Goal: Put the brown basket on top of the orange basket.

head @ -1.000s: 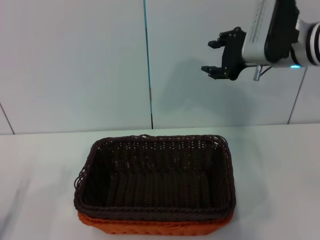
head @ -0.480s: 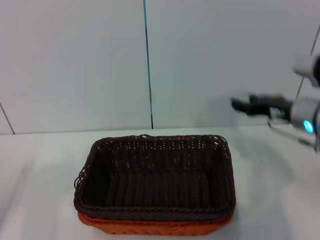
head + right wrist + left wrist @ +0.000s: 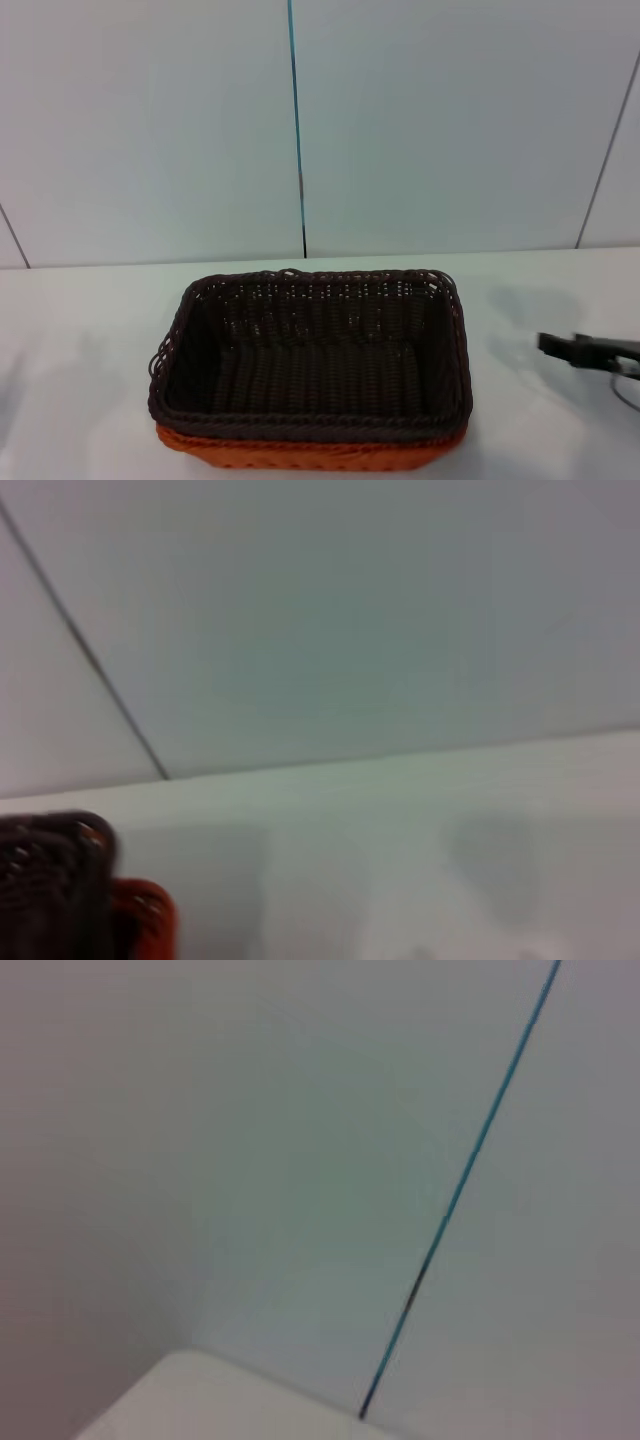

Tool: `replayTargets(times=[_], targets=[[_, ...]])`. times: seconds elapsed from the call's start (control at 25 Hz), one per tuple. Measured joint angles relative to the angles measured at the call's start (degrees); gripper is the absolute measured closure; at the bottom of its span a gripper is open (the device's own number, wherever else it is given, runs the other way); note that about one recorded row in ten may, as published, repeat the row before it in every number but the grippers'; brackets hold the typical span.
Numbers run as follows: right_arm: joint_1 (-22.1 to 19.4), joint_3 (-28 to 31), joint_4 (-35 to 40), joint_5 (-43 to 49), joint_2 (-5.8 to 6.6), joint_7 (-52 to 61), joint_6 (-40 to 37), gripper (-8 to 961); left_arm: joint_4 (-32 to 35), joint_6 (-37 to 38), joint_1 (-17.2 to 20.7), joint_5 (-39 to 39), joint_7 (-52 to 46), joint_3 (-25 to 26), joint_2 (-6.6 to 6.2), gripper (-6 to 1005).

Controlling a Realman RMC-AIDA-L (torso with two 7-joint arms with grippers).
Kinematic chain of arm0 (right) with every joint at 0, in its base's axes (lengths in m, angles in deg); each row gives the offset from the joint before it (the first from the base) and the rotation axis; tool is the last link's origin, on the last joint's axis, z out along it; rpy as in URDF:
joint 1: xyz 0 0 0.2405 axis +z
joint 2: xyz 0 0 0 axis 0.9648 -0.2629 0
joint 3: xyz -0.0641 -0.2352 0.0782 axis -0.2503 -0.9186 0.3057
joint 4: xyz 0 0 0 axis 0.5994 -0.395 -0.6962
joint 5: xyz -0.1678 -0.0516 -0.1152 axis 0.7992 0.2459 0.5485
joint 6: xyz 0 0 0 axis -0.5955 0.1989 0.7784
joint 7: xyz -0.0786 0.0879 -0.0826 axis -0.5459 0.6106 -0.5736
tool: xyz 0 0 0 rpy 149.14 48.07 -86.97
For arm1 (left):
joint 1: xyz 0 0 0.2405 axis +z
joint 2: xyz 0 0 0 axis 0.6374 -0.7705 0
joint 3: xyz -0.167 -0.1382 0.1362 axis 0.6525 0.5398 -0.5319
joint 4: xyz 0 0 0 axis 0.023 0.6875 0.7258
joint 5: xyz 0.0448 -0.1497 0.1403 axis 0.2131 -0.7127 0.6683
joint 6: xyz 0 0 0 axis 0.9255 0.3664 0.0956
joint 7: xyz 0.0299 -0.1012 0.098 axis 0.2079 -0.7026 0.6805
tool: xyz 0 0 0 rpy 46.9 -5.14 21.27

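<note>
Brown basket [image 3: 310, 355] sits nested in the orange basket [image 3: 300, 452] on the white table [image 3: 80, 330], rims level, so I judge the stacking done. Left of the baskets, no left gripper shows. Right of the baskets, low over the table, I see the right gripper [image 3: 590, 352], well clear of the brown rim; I cannot tell how its fingers stand. Remaining risk, as I judge it: a careless sweep of this arm toward the stack could clip the rim and slide both baskets.

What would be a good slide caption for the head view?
Brown basket nested on the orange basket, right tool low beside them.
</note>
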Motion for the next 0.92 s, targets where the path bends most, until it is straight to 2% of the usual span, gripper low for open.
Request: replayTargets(times=[0.16, 0.2, 0.24, 0.4, 0.48, 0.68, 0.92], targets=[[-5.9, -1.5, -2.0, -9.3, -0.57, -5.9, 0.6, 374, 1.2, -0.2, 0.4, 2.4, 2.0, -0.6, 0.68, 209], [-8.8, -3.3, -2.1, -16.9, -0.65, -10.7, 2.3, 374, 1.6, -0.4, 0.5, 2.7, 2.2, -0.7, 0.84, 209], [-8.8, -3.3, -2.1, -16.9, -0.65, -10.7, 2.3, 374, 2.2, -0.7, 0.6, 2.8, 2.3, -0.7, 0.89, 209], [-13.6, -6.3, -1.4, -30.6, -0.79, -23.0, 7.0, 374, 4.0, -1.3, 0.8, 3.0, 2.5, -1.0, 0.95, 209], [-15.5, -8.5, -0.7, -36.0, -0.83, -27.4, 8.7, 374, 4.7, -1.6, 1.0, 3.1, 2.5, -2.8, 0.95, 209], [-16.8, -13.1, 1.7, -40.0, -0.73, -31.1, 9.5, 374, 6.6, -1.4, 1.7, 3.2, 4.3, -7.4, 1.15, 209], [-12.5, -13.6, 10.1, -41.4, -0.75, -38.4, 9.2, 374, 8.7, -1.6, 2.1, 3.2, 5.1, -7.3, 1.41, 209]])
